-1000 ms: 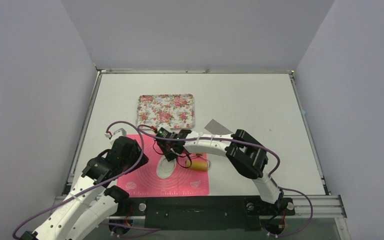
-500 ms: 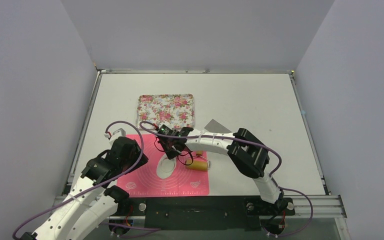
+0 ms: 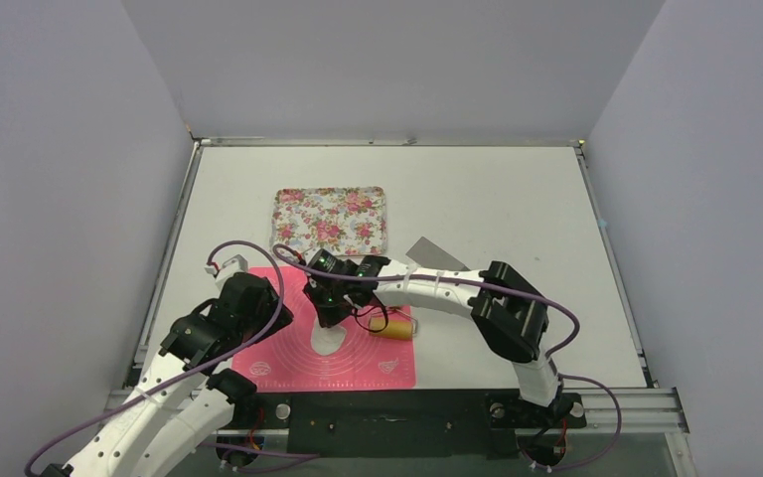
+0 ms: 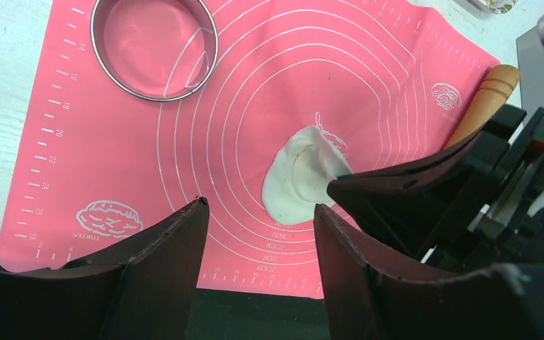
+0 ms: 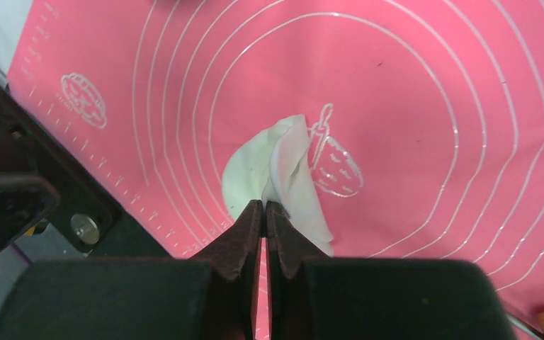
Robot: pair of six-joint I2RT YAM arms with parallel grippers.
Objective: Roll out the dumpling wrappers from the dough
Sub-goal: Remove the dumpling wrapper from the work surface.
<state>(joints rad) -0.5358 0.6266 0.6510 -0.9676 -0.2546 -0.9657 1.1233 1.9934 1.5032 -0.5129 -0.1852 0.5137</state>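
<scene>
Tray [image 3: 330, 219]: floral, just beyond the pink mat [image 4: 113, 163]
Ring cutter [image 4: 153, 98]: flat on the mat, near a corner
Dumpling wrapper [image 5: 283, 170]: mid-mat, one edge folded up
Right gripper [image 5: 264, 209]: fingers clamped on that edge
Left gripper [image 4: 259, 205]: fingers apart, above the mat
Rolling pin [image 4: 489, 95]: one end showing, the rest hidden behind the right gripper

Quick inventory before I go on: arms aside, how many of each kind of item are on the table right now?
dumpling wrapper: 1
pink mat: 1
ring cutter: 1
rolling pin: 1
floral tray: 1
grey sheet: 1
Total: 6
</scene>
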